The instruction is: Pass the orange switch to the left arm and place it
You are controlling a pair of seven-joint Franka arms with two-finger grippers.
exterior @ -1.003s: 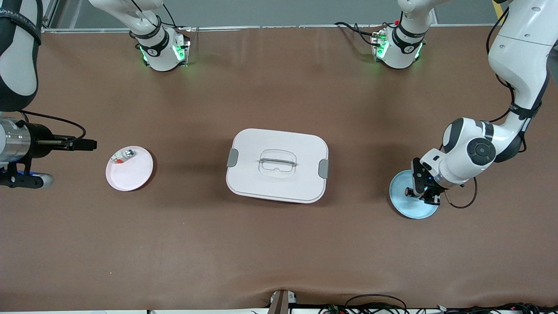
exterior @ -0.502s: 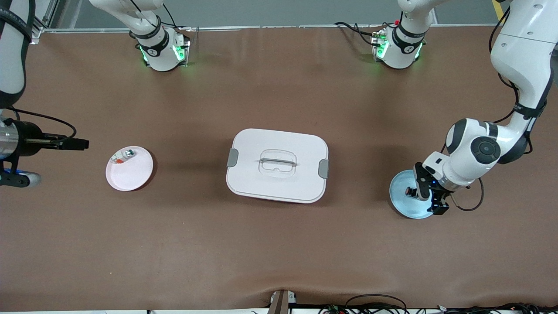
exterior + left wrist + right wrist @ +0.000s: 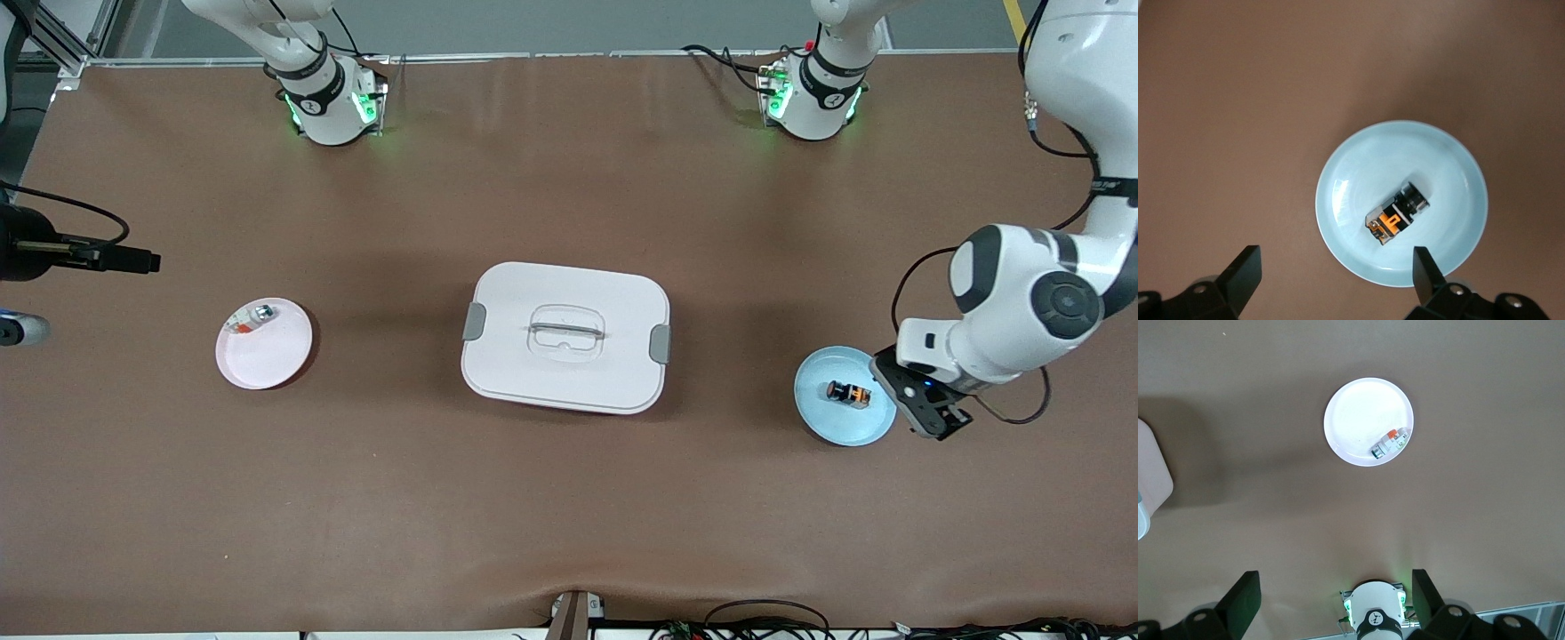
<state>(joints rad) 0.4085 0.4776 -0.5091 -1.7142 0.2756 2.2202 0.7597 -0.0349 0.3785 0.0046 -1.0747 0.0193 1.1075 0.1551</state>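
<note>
The orange switch (image 3: 849, 393) lies on its side on a light blue plate (image 3: 827, 420) toward the left arm's end of the table. In the left wrist view the switch (image 3: 1398, 217) shows its black and orange body on the plate (image 3: 1438, 160). My left gripper (image 3: 925, 411) is open and empty, up over the plate's edge (image 3: 1335, 280). The white box (image 3: 566, 336) stands mid-table, lid on. My right gripper (image 3: 1335, 600) is open and empty, high over the right arm's end of the table and mostly off the front view's edge.
A pale pink plate (image 3: 267, 356) toward the right arm's end holds a small silver-and-red item (image 3: 251, 317); both show in the right wrist view (image 3: 1390, 443). The box's corner (image 3: 1151, 480) and another arm's base (image 3: 1375, 617) show there too. Brown table all round.
My left gripper has lifted off the blue plate and drawn toward the left arm's end, leaving the switch lying there. My right arm has pulled farther out of the front view.
</note>
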